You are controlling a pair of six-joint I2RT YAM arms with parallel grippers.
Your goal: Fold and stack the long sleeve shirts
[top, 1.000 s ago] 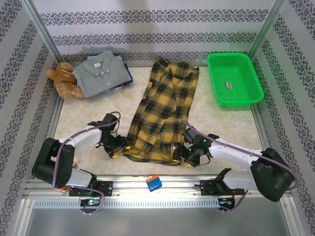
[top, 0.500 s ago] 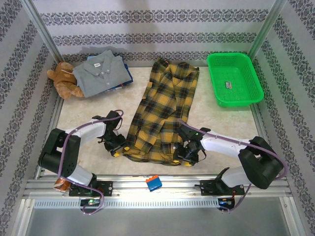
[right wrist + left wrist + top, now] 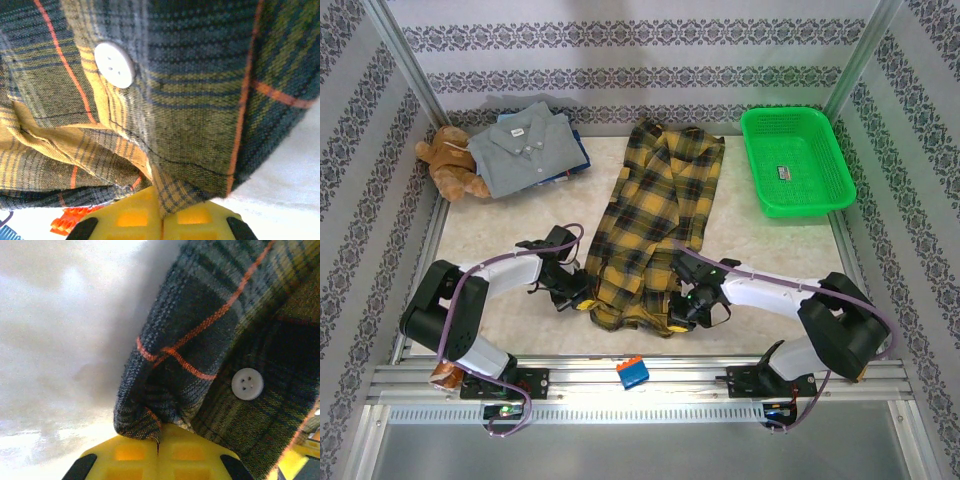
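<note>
Far left of me: brown teddy bear [image 3: 450, 165], slumped in table corner against patterned wall [image 3: 360, 150]. Far right of me: green plastic basket [image 3: 810, 150], upright, small label [image 3: 781, 172] lying inside. Tabletop [image 3: 500, 230] pale, marbled. Near edge: metal rail [image 3: 700, 378], small blue-and-orange block [image 3: 632, 372] sitting midway along it.

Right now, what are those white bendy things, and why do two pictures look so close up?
Those are two robot arms. One picture looks down from above. The other two come from little cameras on the arms' wrists, so the cloth looks huge. On the table lie a plaid shirt, a folded grey shirt, a teddy and a green basket. The left pincer and right pincer, with yellow tips, are each shut on the plaid shirt's near edge.
</note>
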